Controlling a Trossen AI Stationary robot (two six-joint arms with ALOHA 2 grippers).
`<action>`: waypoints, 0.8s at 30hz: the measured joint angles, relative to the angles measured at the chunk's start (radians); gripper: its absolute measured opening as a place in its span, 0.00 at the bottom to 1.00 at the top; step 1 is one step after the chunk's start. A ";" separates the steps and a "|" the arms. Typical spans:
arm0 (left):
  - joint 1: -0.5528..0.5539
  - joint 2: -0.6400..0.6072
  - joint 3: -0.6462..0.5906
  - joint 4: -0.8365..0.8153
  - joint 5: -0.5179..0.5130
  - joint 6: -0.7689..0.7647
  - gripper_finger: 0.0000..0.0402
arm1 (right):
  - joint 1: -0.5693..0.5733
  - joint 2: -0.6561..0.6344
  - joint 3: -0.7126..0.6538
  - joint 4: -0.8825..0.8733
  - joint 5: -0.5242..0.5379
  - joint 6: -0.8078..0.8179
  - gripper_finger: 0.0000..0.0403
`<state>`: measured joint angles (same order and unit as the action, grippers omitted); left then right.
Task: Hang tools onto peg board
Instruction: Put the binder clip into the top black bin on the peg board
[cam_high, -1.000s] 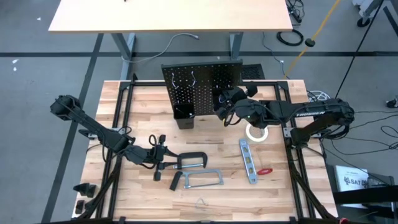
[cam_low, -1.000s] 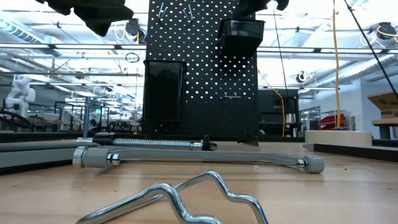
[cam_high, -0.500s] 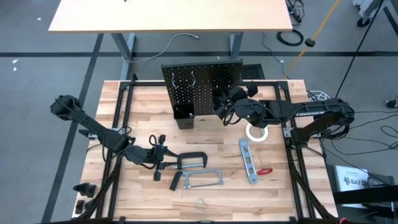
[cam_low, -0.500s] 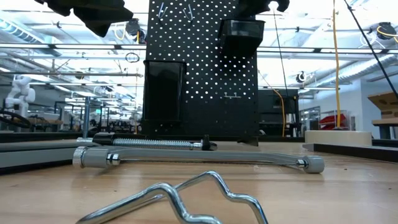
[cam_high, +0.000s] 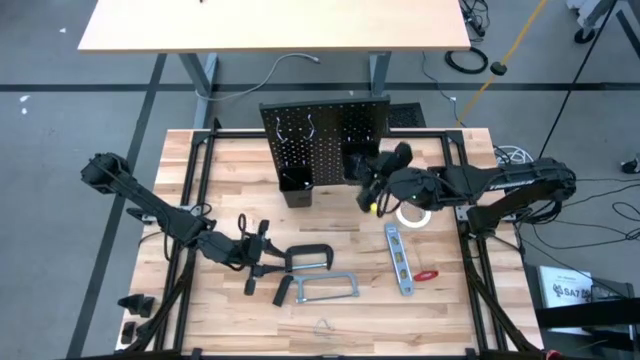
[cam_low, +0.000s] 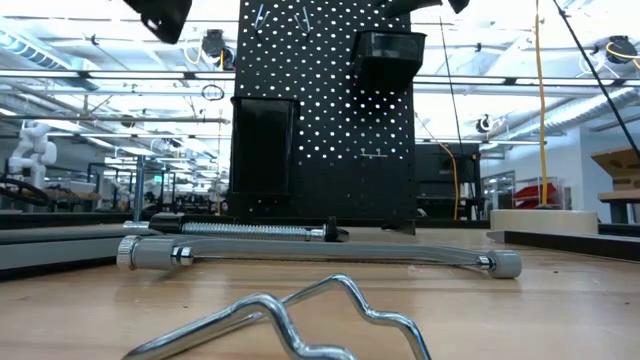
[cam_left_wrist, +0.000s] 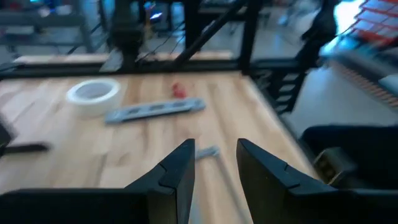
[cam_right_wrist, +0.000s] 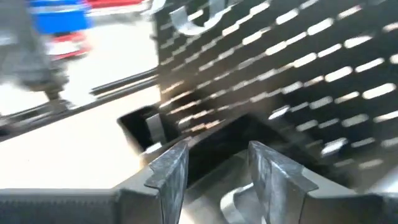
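The right gripper (cam_right_wrist: 214, 171) is seen with fingers apart and nothing clasped, just before the peg board (cam_right_wrist: 298, 68) and its bin (cam_high: 358, 162) — the left gripper (cam_left_wrist: 214, 168), likewise parted and empty, is held above the C-clamp (cam_high: 312, 258); some writing can be read on the white box at the right.

Wooden table (cam_high: 230, 180) — C-clamp (cam_high: 312, 259), hacksaw (cam_high: 325, 290), level (cam_high: 399, 259), tape roll (cam_high: 413, 212).

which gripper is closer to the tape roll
Right. The right gripper hovers just beside the tape roll, by the peg board. The left gripper is across the table, near the C-clamp.
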<state>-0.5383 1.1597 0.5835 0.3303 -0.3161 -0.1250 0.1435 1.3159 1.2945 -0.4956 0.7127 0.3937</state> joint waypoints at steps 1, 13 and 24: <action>-0.001 0.010 0.000 0.025 0.020 0.000 0.31 | 0.014 0.001 0.000 -0.020 -0.033 0.021 0.40; -0.046 0.358 0.206 0.034 0.151 -0.013 0.31 | 0.232 0.081 0.000 -0.137 -0.084 0.196 0.40; -0.044 0.603 0.500 -0.255 0.175 0.055 0.31 | 0.416 0.196 0.000 -0.174 0.049 0.321 0.40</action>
<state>-0.5823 1.7622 1.0830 0.0753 -0.1413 -0.0701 0.5592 1.5121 1.2942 -0.6696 0.7612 0.7147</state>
